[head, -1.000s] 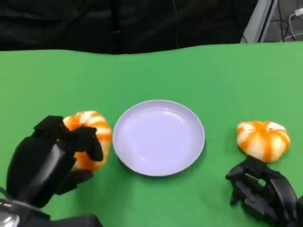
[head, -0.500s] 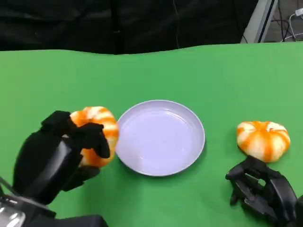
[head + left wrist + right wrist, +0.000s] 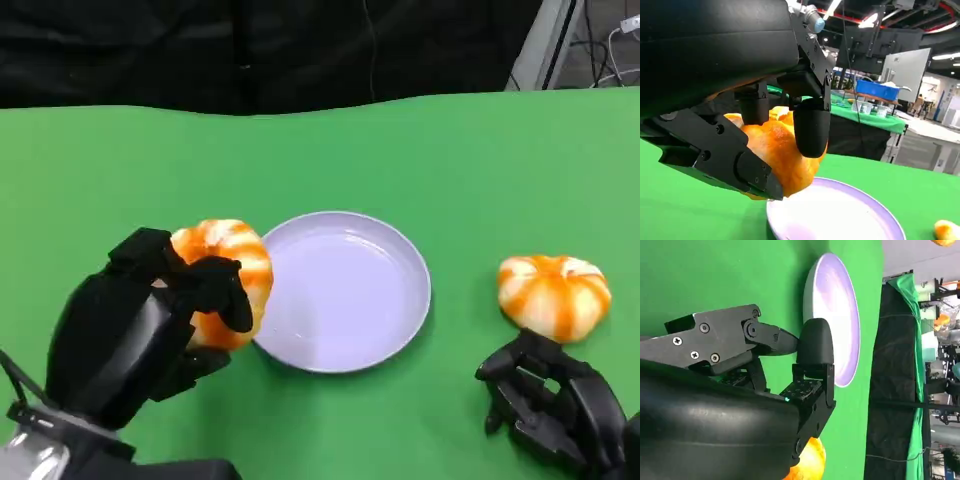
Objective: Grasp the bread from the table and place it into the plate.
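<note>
Gripping bread in left hand at plate rim; right hand curled, empty.

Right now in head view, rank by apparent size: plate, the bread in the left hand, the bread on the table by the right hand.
1. Plate, clearly largest.
2-3. Held bread in the left hand and table bread near the right hand: look about alike. The held one is partly covered by fingers and lifted nearer the camera, so no ranking.
</note>
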Motion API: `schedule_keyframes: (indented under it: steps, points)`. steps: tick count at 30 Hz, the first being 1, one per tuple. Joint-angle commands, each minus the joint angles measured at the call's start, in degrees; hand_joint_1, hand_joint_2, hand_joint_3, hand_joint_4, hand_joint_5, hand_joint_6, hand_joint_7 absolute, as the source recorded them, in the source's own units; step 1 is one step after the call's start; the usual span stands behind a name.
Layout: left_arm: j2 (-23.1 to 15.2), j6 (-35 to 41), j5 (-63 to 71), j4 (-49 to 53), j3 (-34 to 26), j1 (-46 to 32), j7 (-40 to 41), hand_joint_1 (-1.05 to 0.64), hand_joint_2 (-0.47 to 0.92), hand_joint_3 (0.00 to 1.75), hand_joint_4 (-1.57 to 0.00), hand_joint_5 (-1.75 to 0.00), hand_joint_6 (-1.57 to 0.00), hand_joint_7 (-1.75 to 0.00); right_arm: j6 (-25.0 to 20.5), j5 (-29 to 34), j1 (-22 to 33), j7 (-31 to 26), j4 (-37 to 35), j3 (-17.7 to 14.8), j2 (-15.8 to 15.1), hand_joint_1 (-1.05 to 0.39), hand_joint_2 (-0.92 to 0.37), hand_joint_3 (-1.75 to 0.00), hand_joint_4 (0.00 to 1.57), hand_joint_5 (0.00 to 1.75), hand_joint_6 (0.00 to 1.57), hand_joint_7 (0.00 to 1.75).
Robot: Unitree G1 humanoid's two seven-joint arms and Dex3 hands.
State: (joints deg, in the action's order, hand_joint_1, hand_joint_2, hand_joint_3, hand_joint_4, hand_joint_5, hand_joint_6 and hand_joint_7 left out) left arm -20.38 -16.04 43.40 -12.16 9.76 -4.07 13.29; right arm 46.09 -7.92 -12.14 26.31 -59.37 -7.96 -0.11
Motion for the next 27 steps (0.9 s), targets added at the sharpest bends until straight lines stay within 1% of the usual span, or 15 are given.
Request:
schedule_keyframes:
  steps: [1,9,11,18,27]
  points:
    - [0.81,-1.93,0.04,2.61,1.37,3.03,0.73,0.0,0.8,0.01,-0.56,-1.75,-0.62,-1.46,-0.14,0.13,0.36,-0.58,-0.36,-0.02,-0.38,-0.28,-0.92,-0.53,0.72,1.75,0.64,1.47]
    - [1.06,-2.45,0.11,3.45,1.35,3.5,0.76,0.0,0.8,0.01,-0.56,-1.75,-0.6,-1.48,0.05,0.26,0.39,-0.85,-0.41,0.12,-0.36,-0.28,-0.92,-0.53,0.72,1.75,0.64,1.46]
    - [1.68,-2.81,-0.04,6.49,2.63,6.33,0.24,-0.01,0.8,0.0,-0.55,-1.75,-0.6,-1.48,0.25,0.22,0.5,-0.88,-0.32,0.14,-0.16,-0.28,-0.92,-0.53,0.72,1.75,0.64,1.46]
    - [3.31,-3.57,-0.33,12.63,6.17,12.7,-1.44,-0.01,0.81,0.01,-0.53,-1.75,-0.6,-1.49,0.84,0.75,1.05,-1.85,0.38,0.66,0.2,-0.29,-0.92,-0.54,0.72,1.75,0.64,1.46]
    - [3.98,-3.96,-1.04,16.65,7.64,15.42,-1.56,0.0,0.81,0.0,-0.55,-1.75,-0.6,-1.5,0.36,0.81,1.59,-3.07,1.47,1.69,0.3,-0.28,-0.92,-0.53,0.71,1.75,0.64,1.45]
